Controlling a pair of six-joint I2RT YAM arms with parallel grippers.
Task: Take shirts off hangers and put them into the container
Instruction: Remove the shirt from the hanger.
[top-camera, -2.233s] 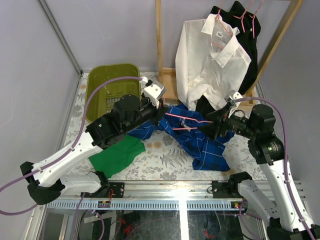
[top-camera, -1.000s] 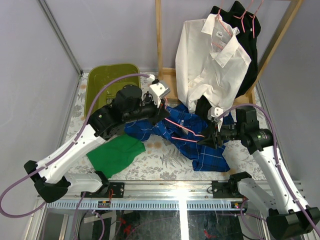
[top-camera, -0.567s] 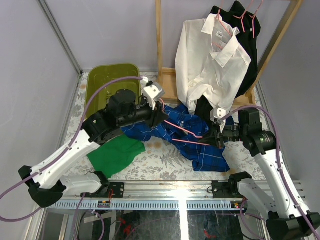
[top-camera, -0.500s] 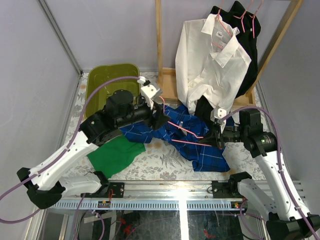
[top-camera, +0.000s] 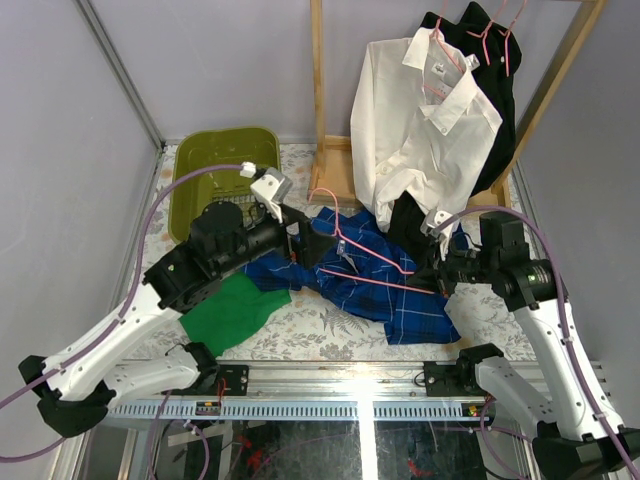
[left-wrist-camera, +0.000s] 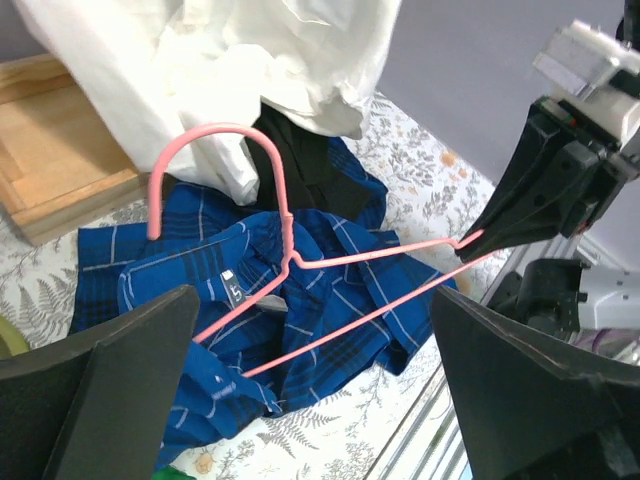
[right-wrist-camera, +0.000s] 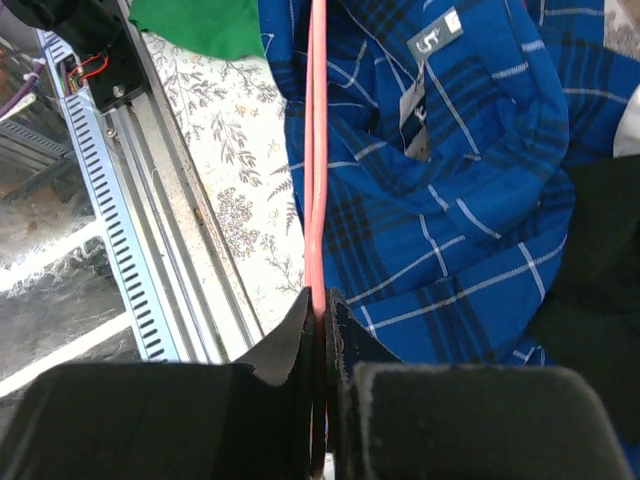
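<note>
The blue checked shirt (top-camera: 385, 285) lies crumpled on the table, with the left end of its hanger still inside. The rest of this pink hanger (top-camera: 365, 255) hovers just over it, hook toward the left arm. My right gripper (top-camera: 441, 278) is shut on the hanger's right corner; in the right wrist view the pink wire (right-wrist-camera: 318, 150) runs straight into the closed jaws of the right gripper (right-wrist-camera: 321, 303). My left gripper (top-camera: 308, 238) is open and holds nothing, a little left of the hook (left-wrist-camera: 215, 140). The white shirt (top-camera: 425, 120) and a black shirt (top-camera: 497, 70) hang on pink hangers (top-camera: 442, 48). The olive container (top-camera: 190, 165) stands at back left.
A flat green cloth (top-camera: 235, 310) lies under the left arm. The wooden rack's base (top-camera: 335, 170) and posts stand behind the blue shirt. A metal rail (right-wrist-camera: 130, 200) runs along the table's near edge.
My left gripper opened, let go of the hanger and drew back to the left. My right gripper shut on the hanger's corner, and it now holds the hanger, still partly inside the blue shirt.
</note>
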